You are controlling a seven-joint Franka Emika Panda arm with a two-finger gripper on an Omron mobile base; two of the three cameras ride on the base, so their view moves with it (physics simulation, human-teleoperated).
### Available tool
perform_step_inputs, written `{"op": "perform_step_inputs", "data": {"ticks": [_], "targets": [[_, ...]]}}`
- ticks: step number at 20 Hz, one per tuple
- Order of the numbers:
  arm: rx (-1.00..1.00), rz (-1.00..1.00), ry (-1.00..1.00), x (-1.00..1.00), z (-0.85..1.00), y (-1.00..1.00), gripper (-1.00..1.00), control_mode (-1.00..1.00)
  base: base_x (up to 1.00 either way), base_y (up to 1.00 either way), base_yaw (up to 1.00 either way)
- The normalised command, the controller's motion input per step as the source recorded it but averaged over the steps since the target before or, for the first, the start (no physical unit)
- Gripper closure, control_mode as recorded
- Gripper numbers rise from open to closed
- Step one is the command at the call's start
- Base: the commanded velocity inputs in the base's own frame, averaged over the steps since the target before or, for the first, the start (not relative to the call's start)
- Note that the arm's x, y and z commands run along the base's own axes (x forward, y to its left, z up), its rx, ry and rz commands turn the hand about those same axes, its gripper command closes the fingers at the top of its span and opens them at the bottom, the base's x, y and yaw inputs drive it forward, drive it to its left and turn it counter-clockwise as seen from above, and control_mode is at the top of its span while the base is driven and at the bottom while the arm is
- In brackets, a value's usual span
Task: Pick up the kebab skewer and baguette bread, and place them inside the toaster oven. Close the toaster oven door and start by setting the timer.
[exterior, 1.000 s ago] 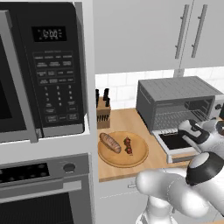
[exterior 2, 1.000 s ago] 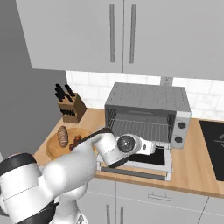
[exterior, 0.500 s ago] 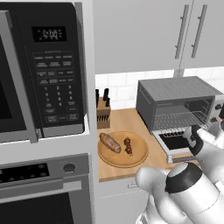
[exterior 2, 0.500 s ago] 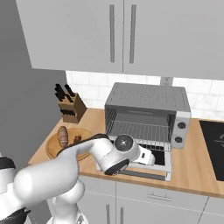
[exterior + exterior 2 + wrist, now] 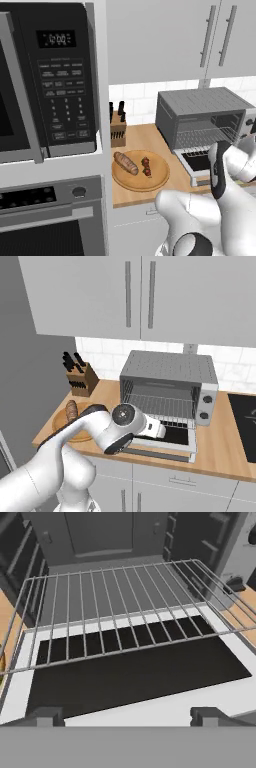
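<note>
**Two foods wait on the board as your tool faces the open oven**

Two items, the baguette bread (image 5: 126, 163) and the kebab skewer (image 5: 146, 167), lie side by side, slightly apart, on the round wooden board (image 5: 135, 181), on the wooden surface (image 5: 137, 140) just left of the toaster oven (image 5: 200, 115). You see the bread on the board's left half and the skewer right of it, near the middle. From the right base view, the arm hides most of the board; most of the bread shows there, but not the skewer.

The toaster oven door (image 5: 167, 442) is dropped flat toward you, its dark glass facing up, and the wire rack (image 5: 120, 617) is drawn partway out over it. Your tool (image 5: 127, 714) hangs just above the door's front edge, pointed into the oven's cavity. Its two fingertips (image 5: 46, 714) stand wide apart with nothing between them.

A knife block (image 5: 118, 125) stands against the tiled wall behind the board. The black microwave (image 5: 47, 80) and wall oven (image 5: 50, 215) stand at your left.
</note>
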Motion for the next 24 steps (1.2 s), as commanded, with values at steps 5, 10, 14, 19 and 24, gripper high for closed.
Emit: {"op": "perform_step_inputs", "data": {"ticks": [5,10,14,19,24], "targets": [[0.02,0.10,0.01,-0.07,0.81,0.64,-1.00,-1.00,0.00,0.00,0.00],[0.00,0.11,0.03,0.00,0.71,0.71,-1.00,-1.00,0.00,0.00,0.00],[0.01,0.15,0.13,0.11,0.53,0.77,-1.00,-1.00,0.00,0.00,0.00],[0.01,0.14,0.26,0.00,0.27,0.93,-1.00,-1.00,0.00,0.00,0.00],[0.07,0.19,0.19,0.13,0.11,0.64,-1.00,-1.00,0.00,0.00,0.00]]}}
